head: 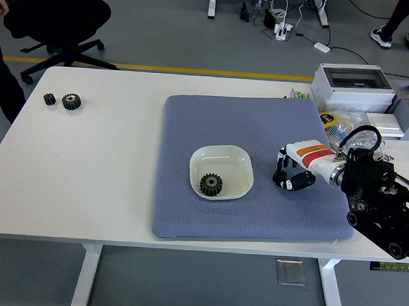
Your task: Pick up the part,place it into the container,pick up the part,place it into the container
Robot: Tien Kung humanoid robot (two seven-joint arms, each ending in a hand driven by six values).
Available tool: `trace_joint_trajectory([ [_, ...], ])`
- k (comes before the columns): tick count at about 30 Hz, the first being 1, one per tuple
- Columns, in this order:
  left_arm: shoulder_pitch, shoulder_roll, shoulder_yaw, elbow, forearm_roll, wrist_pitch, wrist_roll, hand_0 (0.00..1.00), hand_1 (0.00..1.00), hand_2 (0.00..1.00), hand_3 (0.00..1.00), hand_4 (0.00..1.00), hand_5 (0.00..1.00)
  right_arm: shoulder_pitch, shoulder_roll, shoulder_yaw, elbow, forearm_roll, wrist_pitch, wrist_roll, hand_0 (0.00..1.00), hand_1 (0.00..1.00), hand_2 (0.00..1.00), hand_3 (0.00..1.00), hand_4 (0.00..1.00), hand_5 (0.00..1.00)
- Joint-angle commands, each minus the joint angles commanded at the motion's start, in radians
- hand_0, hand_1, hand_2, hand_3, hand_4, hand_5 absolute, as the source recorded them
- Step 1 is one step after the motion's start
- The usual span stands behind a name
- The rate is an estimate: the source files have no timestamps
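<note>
A white bowl (240, 162) sits mid-mat on the blue-grey mat (192, 125), and a black gear (210, 184) lies inside it. Just right of the bowl, my right hand (283, 176) comes in from the right, white with an orange stripe on its back. Its fingers (281, 160) and thumb are curled down around a small black gear (280, 177) that still sits low at the mat's surface. The hand hides most of that gear. Two more black gears, a small one (49, 99) and a larger one (71, 101), lie on the white table at the far left. My left arm is out of view.
A grey box (352, 87) and cluttered items, among them a yellow tape roll (328, 120), stand at the table's back right. A person in dark clothes (0, 60) stands at the left edge beside a black chair (57, 15).
</note>
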Motion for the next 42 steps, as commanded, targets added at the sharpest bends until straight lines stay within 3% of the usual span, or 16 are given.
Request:
trace_joint_trajectory([
  [26, -0.001, 0.000, -0.010, 0.000, 0.008, -0.002, 0.000, 0.751, 0.746, 0.787, 0.586, 0.667, 0.602, -0.003, -0.016, 0.004, 0.013, 0.017, 0.023, 0.011, 0.188, 0.410, 0.490, 0.498, 0.731, 0.272],
  [42, -0.001, 0.002, -0.011, 0.000, 0.008, -0.002, 0.000, 0.750, 0.746, 0.787, 0.586, 0.666, 0.600, -0.005, -0.045, 0.072, 0.085, -0.002, 0.010, 0.011, 0.184, 0.404, 0.486, 0.495, 0.728, 0.271],
])
